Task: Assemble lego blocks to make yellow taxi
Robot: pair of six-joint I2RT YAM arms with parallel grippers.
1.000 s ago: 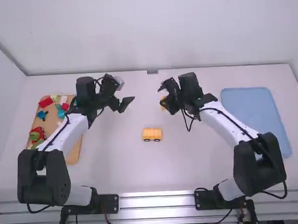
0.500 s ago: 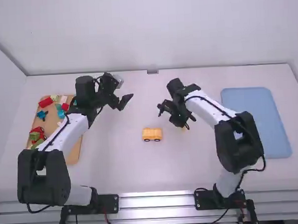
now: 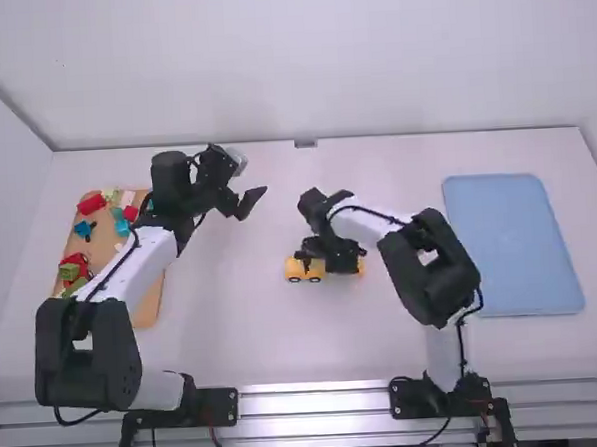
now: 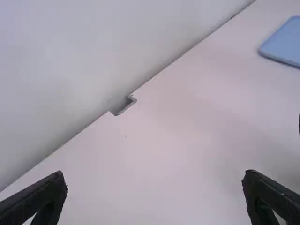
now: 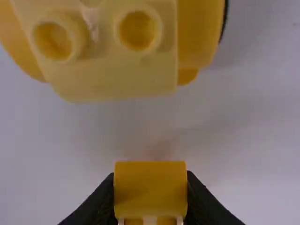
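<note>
Near the centre of the high view, the yellow wheeled body [image 3: 297,269] is standing on the desk [image 3: 234,332], its 2 visible wheels down. That pose is probably keeping it steady and leaving its studs [image 5: 137,31] facing up to take another part.

Just beside it, right of centre in the frame, the right gripper [image 5: 150,187] is hanging low, its jaws clamped on a yellow block [image 5: 150,180]. They are gripping opposite sides, seemingly so that the underside is staying free for pressing. A gap is showing between block and body, so this join is still needing to be made; lining up carefully is mattering now, since an off-centre push could be tipping or rolling the body.

Upper left of centre, the left gripper [image 4: 154,178] is hanging empty with its jaws wide apart, leaving working room. Coloured bricks [image 3: 92,203] are lying on the wooden board [image 3: 148,306] at the left, and a blue tray [image 3: 515,247] is lying at the right.
</note>
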